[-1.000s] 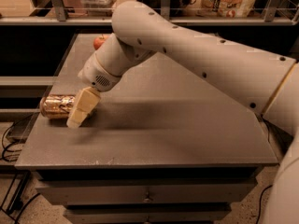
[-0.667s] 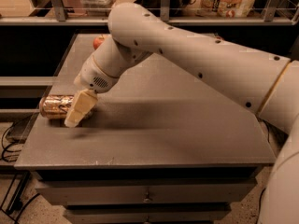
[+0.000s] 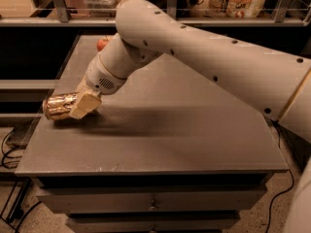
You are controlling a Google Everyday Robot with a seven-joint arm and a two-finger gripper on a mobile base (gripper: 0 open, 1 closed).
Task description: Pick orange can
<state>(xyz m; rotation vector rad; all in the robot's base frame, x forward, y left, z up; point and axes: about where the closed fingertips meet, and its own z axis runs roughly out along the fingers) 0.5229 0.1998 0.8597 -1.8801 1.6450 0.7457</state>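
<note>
The orange can [image 3: 58, 106], golden-orange and metallic, lies on its side near the left edge of the grey table [image 3: 194, 130]. My gripper [image 3: 83, 105], pale cream, comes down from the upper right on the big white arm. It sits over the can's right end and covers part of it. The can's left end sticks out free toward the table's left edge.
A red apple [image 3: 102, 43] sits at the back of the table, partly behind my arm. The arm [image 3: 204, 57] spans the table's upper right. A shelf rail with boxes runs along the back. Drawers lie below the table's front edge, and cables hang at the left.
My gripper has been closing at the can's right end and has hardly moved. The can has stayed about where it was.
</note>
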